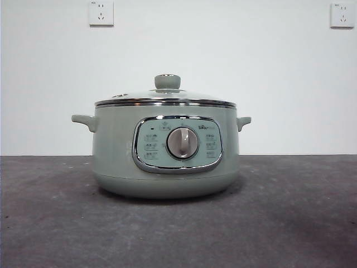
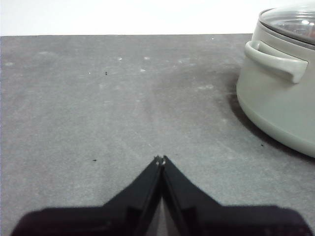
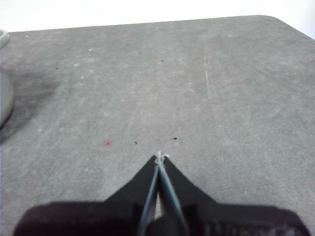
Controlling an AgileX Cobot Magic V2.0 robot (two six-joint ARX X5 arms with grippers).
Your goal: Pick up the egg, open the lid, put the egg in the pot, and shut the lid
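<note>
The pale sage-green pot point(image 1: 117, 151) stands in the middle of the table, its silver dial point(image 1: 182, 143) facing the front view. The glass lid point(image 1: 139, 96) with its steel rim rests shut on the pot, its green knob point(image 1: 167, 81) on top. The egg is out of view. My left gripper point(image 2: 160, 159) is shut and empty above bare table, with the pot point(image 2: 275, 98) and one side handle point(image 2: 275, 61) off to its side. My right gripper point(image 3: 160, 156) is also shut and empty over the table, only a sliver of the pot point(image 3: 4, 93) showing at the picture's edge.
The dark grey table point(image 1: 290, 218) runs to a white wall with two sockets point(image 1: 101, 13). In the right wrist view the table's rounded far corner point(image 3: 275, 19) shows, and a small red speck point(image 3: 108, 143) lies on the surface.
</note>
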